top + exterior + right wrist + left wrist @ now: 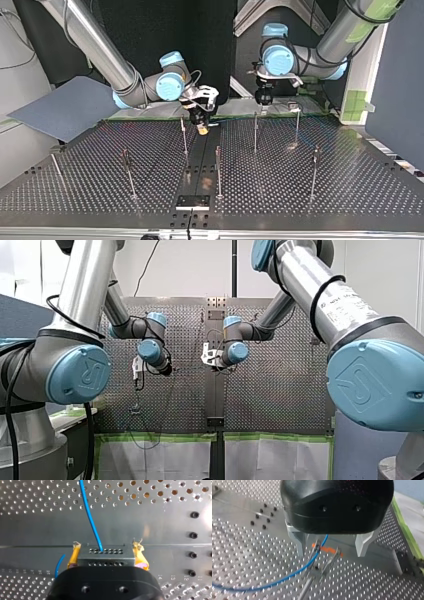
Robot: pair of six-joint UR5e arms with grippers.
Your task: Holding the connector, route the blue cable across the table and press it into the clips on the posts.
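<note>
My right gripper (106,549) is clamped on the connector (105,557), a small metal block with rows of holes. Its yellow pads (73,556) press against the block's two sides. The blue cable (88,512) leaves one of the holes in the connector's face and runs straight ahead of the gripper over the perforated desk (155,512). A second short bit of blue shows beside one pad, low by the gripper's black body. In the top view this gripper (202,127) hangs low over the desk's middle strip near its far edge, yellow showing at its tip, with a thin post (184,135) just beside it.

My left gripper (330,553) is spread wide and holds nothing. Its metal fingers (299,542) stand well apart on either side of a clip (327,552) (two metal prongs with an orange piece across them) atop a post (308,586). The cable (287,576) comes out from under the gripper's black body, passes down against one prong of the clip, then sweeps away in a long curve across the desk. Whether it is seated fully in the clip I cannot tell. In the top view my left gripper (263,100) sits at the desk's far edge, right of the middle, just above the top of another post (255,131). More posts stand scattered over the desk, well apart from one another, and the cable is too thin to make out there
</note>
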